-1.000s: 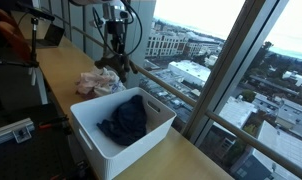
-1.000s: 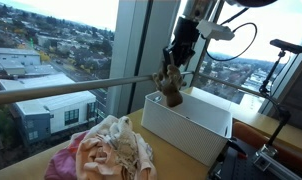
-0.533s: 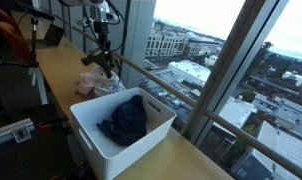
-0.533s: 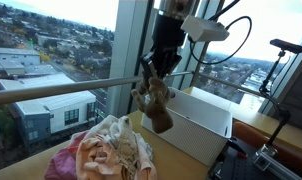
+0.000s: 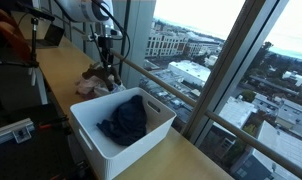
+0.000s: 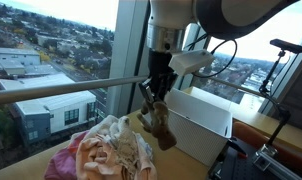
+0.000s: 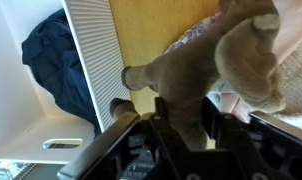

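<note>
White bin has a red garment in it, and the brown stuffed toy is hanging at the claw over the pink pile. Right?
Not quite. The garment in the white bin is dark blue, not red, as an exterior view and the wrist view show. The brown stuffed toy does hang at the claw over the pink pile.

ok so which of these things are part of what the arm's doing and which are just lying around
In hand:
tool
brown stuffed toy hanging at the tool
pink and cream clothes pile close by it
white bin
dark blue garment inside the bin

Lying about:
wooden counter
handrail along the window
black stand
</note>
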You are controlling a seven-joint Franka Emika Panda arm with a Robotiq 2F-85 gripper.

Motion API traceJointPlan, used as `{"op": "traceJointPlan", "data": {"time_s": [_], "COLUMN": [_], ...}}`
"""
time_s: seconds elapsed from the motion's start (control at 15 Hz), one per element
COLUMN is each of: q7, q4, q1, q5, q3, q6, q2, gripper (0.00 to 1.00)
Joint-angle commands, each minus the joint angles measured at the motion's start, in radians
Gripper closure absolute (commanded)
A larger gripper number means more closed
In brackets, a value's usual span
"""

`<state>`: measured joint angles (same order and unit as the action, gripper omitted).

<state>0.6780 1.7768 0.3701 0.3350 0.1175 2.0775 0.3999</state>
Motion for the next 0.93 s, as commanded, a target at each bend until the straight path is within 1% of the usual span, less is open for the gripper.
{"op": "traceJointPlan", "data": {"time_s": [0.0,0.07,0.27,0.53,0.73,0.87], "q7": [-0.024,-0.029,-0.055,-0.092,-0.121,-0.135], "q4": [-0.046,-0.053,-0.058,-0.037,-0.037,-0.030], "q1": [-0.010,-0.020,-0.077,-0.180,-0.243,-0.271], "q5": [0.002,0.002,-0.009,-0.024,-0.055,-0.089], "q3": [-0.020,-0.028,-0.065,-0.124,-0.148,-0.154], "q6": [-0.059,-0.066,-0.076,-0.036,0.003,0.038], "q2": [-0.022,-0.029,-0.059,-0.060,-0.010,0.035], "gripper": [0.29,0.23,0.00,0.00,0.00,0.00]}}
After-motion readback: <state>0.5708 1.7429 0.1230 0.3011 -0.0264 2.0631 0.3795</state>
